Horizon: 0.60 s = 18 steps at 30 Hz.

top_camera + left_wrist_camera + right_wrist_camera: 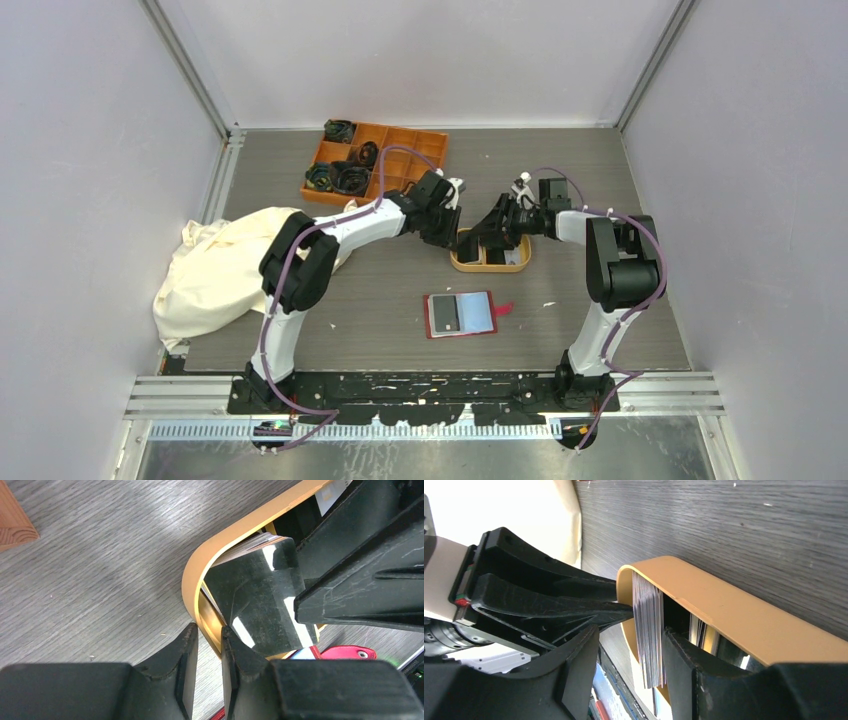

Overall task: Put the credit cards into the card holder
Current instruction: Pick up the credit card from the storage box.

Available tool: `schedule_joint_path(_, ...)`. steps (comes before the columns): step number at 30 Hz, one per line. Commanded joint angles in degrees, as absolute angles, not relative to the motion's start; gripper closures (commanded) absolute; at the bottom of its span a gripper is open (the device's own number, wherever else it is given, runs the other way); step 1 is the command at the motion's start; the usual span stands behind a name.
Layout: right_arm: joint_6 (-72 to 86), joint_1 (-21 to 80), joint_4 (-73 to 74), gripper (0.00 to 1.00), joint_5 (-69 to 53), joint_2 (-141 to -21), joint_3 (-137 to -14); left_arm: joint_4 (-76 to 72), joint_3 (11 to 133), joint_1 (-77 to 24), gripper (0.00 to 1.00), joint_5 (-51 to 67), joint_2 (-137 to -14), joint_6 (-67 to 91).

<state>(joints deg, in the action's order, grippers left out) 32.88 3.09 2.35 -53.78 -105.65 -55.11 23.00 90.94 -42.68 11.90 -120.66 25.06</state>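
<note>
A stack of credit cards (649, 625) stands on edge in the left end of a tan oval tray (490, 266); its glossy black face (260, 595) shows in the left wrist view. My right gripper (630, 637) is open around the stack, whose cards lie against its right finger with a gap to the left one. My left gripper (209, 632) pinches the tray's rounded rim (192, 580), one tip outside and one inside. The red card holder (460, 314) lies open and flat in front of the tray, apart from both grippers (455, 232) (492, 240).
An orange compartment box (375, 160) with black items sits at the back left. A cream cloth (215, 275) is bunched at the left edge under the left arm. More light cards lie in the tray's right part (515, 258). Walls enclose three sides.
</note>
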Motion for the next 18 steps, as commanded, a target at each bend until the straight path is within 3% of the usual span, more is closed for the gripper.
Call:
schedule_joint_path(1,36.3,3.3,-4.0,0.46,-58.0,-104.1,-54.8,22.9,93.4,-43.1,0.76,12.8,-120.4,24.4)
schedule_joint_path(6,36.2,4.4,-3.3,0.46,-58.0,-105.5,-55.0,23.0,93.6,-43.1,0.77,13.3,-120.4,24.4)
schedule_joint_path(10,28.0,6.0,8.2,0.46,-52.6,-105.6,-58.2,23.1,93.7,-43.2,0.77,13.5,-120.2,24.3)
schedule_joint_path(18,26.4,6.7,10.2,0.42,-51.2,-105.8,-58.8,23.0,93.9,-43.3,0.77,14.2,-120.5,24.3)
